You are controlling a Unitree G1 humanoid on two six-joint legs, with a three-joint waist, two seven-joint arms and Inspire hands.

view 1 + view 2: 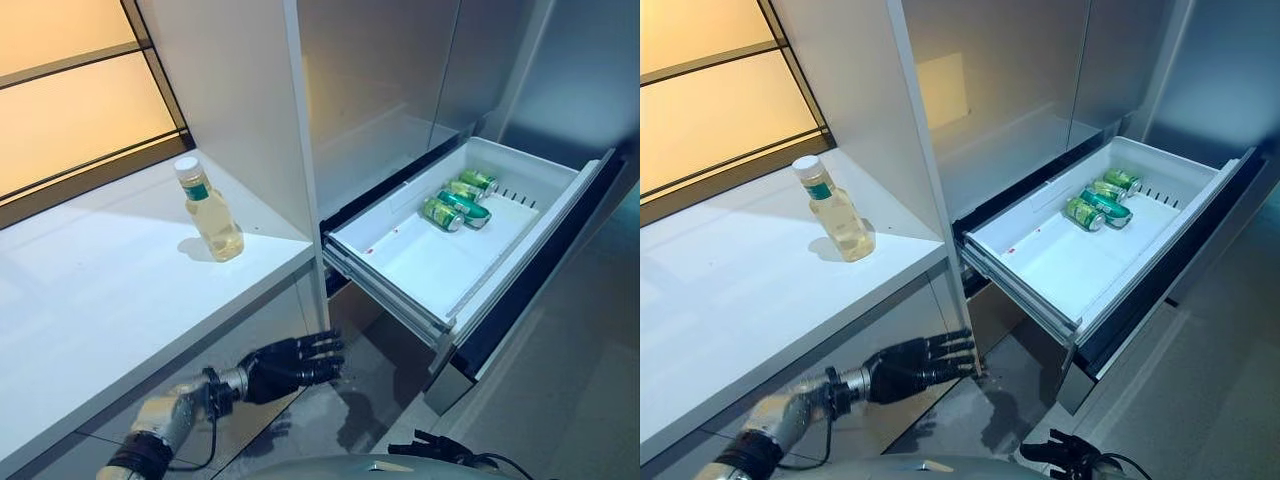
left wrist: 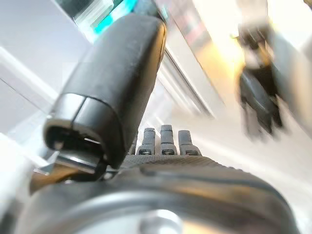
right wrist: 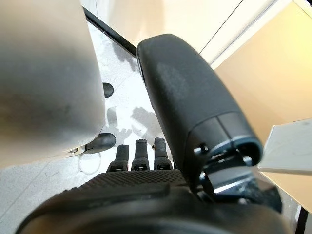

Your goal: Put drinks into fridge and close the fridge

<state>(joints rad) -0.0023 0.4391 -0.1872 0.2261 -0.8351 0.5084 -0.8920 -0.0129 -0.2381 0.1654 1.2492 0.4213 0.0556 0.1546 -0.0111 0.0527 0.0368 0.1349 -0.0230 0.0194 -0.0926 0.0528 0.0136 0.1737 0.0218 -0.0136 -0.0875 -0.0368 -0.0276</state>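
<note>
A clear bottle (image 1: 211, 212) of pale yellow drink with a white cap stands upright on the white counter (image 1: 90, 290), near its right end. Green cans (image 1: 458, 200) lie in the back of the open white fridge drawer (image 1: 420, 275), which is pulled out to the right of the counter. My left hand (image 1: 290, 365) is low, below the counter's front edge and left of the drawer, with straight fingers and nothing in it. My right hand (image 3: 141, 187) hangs low over the floor, fingers straight and empty; it also shows at the bottom of the left eye view (image 1: 437, 446).
A tall white fridge side panel (image 1: 240, 110) rises between the counter and the drawer. The drawer's dark front (image 1: 545, 260) sticks out over the grey floor (image 1: 580, 400). A lit yellow-orange panel runs behind the counter.
</note>
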